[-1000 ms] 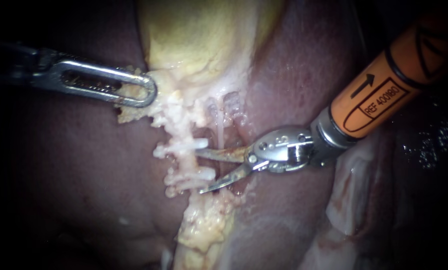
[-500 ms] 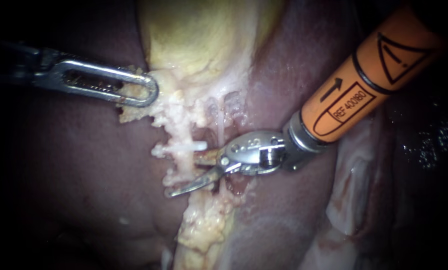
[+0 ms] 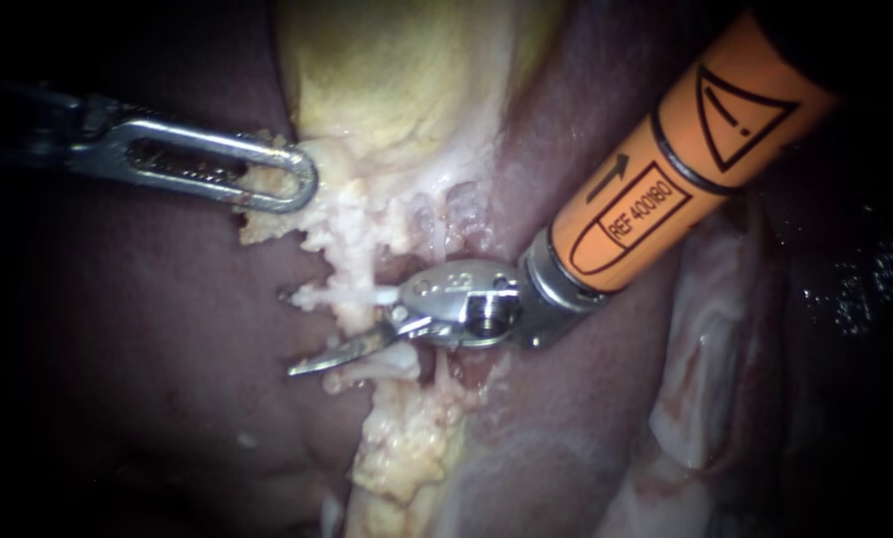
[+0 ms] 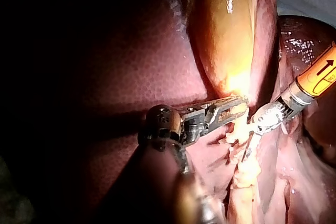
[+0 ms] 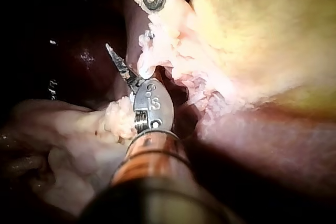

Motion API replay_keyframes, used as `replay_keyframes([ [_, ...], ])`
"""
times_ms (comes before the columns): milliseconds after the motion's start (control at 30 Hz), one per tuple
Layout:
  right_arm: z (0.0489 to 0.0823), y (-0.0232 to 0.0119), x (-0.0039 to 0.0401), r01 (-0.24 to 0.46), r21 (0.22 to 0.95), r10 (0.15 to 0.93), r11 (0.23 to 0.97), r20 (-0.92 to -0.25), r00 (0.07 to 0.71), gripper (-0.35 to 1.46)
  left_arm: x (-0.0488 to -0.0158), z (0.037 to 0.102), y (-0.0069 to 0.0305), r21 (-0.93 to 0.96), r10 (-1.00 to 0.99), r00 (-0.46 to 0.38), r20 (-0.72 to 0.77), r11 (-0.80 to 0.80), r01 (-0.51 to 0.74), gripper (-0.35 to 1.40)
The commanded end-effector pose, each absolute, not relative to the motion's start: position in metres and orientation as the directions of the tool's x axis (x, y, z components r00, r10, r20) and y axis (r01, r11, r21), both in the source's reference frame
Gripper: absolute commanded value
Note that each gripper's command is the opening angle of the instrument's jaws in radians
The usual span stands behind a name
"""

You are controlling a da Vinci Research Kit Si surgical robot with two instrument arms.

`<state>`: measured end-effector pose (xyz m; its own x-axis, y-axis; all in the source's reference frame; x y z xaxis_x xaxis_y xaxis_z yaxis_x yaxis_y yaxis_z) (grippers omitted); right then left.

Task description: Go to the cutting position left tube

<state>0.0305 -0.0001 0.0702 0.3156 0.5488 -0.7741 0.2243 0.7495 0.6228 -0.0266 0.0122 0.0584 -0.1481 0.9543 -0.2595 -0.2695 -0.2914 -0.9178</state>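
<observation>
My left instrument (image 3: 302,187) ends in long, narrow jaws of bright steel, rounded at the tip and slotted through the middle, with fine teeth along the slot. Behind them sits a darker, knuckled wrist (image 4: 160,125) with round pivot pins. My right instrument (image 3: 339,337) carries thin, pointed blades (image 3: 342,352) on a polished silver hinge block (image 3: 456,299) with a small screw. After a grey metal collar (image 3: 546,289), its shaft (image 3: 666,189) is orange, ringed in black and printed with black outline marks.
</observation>
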Motion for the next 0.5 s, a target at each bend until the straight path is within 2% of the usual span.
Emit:
replay_keyframes([
  [33,0.0699,-0.0002,0.0305,0.227,0.622,0.548,0.749,-0.775,0.316,1.28,-0.0266,0.0585,0.0122,-0.918,0.954,-0.148,-0.260,-0.292,-0.269,-0.35],
  [200,0.0685,-0.0012,0.0307,0.234,0.625,0.552,0.745,-0.774,0.310,1.33,-0.0265,0.0586,0.0123,-0.918,0.954,-0.148,-0.260,-0.292,-0.269,-0.35],
  [500,0.0650,-0.0035,0.0310,0.298,0.637,0.568,0.710,-0.770,0.293,1.33,-0.0262,0.0588,0.0125,-0.918,0.954,-0.149,-0.260,-0.292,-0.268,-0.35],
])
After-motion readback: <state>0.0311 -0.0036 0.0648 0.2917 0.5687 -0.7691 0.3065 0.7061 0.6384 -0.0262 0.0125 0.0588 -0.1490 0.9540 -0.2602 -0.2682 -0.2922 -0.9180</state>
